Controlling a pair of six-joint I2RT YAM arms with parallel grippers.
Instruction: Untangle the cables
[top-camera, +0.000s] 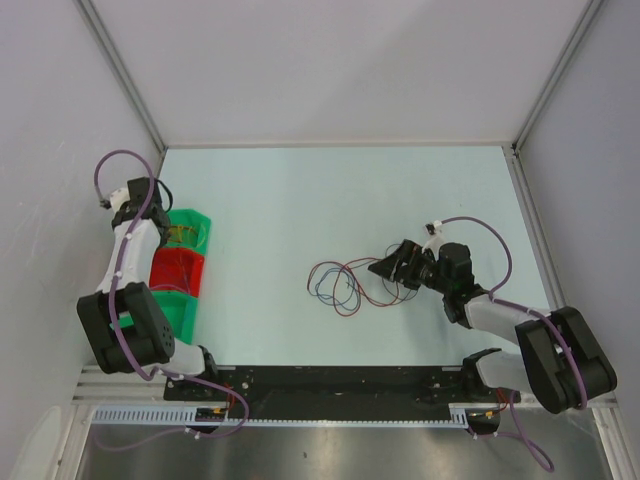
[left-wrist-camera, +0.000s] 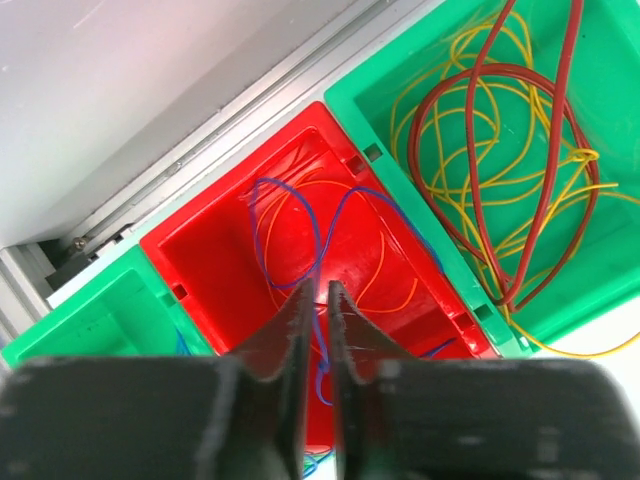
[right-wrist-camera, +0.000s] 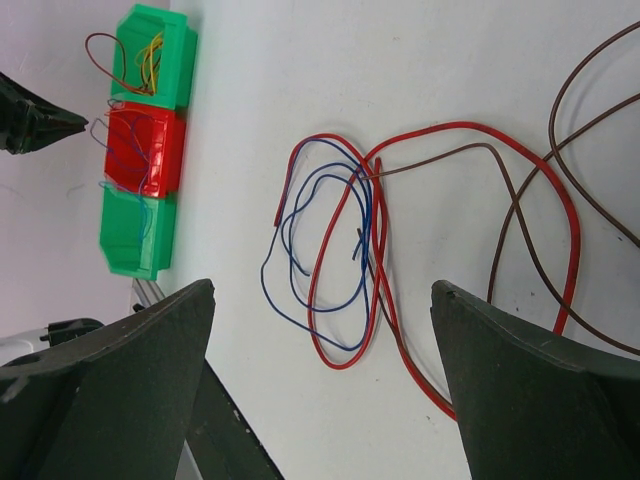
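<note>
A loose tangle of cables (top-camera: 345, 285) lies mid-table: a red loop (right-wrist-camera: 470, 127), blue loops (right-wrist-camera: 330, 310) and a maroon-brown cable (right-wrist-camera: 520, 200) crossing one another. My right gripper (right-wrist-camera: 322, 288) hovers just right of the tangle (top-camera: 395, 265), wide open and holding nothing. My left gripper (left-wrist-camera: 319, 295) hangs over the red bin (left-wrist-camera: 200, 250) at the table's left edge (top-camera: 155, 225). Its jaws stand a sliver apart, with a blue cable (left-wrist-camera: 262, 230) running down through the gap into the bin, beside orange cable (left-wrist-camera: 400, 300).
Three bins stand in a row at the left: a green bin (top-camera: 190, 225) holding yellow (left-wrist-camera: 470, 190) and maroon (left-wrist-camera: 480, 150) wires, the red bin (top-camera: 178, 270), and another green bin (top-camera: 175, 310). The enclosure wall and a metal rail (left-wrist-camera: 200, 150) run close behind them.
</note>
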